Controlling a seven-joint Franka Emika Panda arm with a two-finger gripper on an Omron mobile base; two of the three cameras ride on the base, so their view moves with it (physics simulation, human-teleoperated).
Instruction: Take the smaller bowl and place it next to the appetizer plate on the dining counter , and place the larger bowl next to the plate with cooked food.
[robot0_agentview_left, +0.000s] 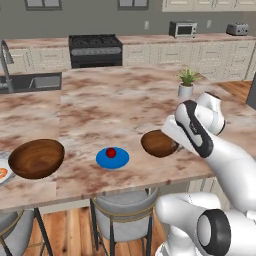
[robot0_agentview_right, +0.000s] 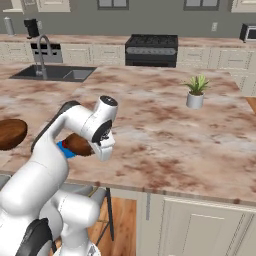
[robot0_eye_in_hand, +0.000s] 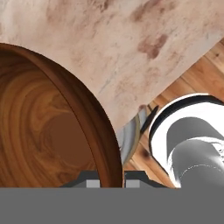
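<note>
Right now I have the tool pinched on the rim of the smaller bowl, which hangs from it over the surface, stiff, light wood that could swing or slip.

Kitchen: grey wall; cream cabinets; black stove; steel sink with faucet; microwave; toaster; potted plant; grey stools; wooden floor.

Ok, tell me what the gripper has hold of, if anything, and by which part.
The gripper is shut on the smaller bowl, pinching its rim between the two fingers, one inside and one outside.
</note>
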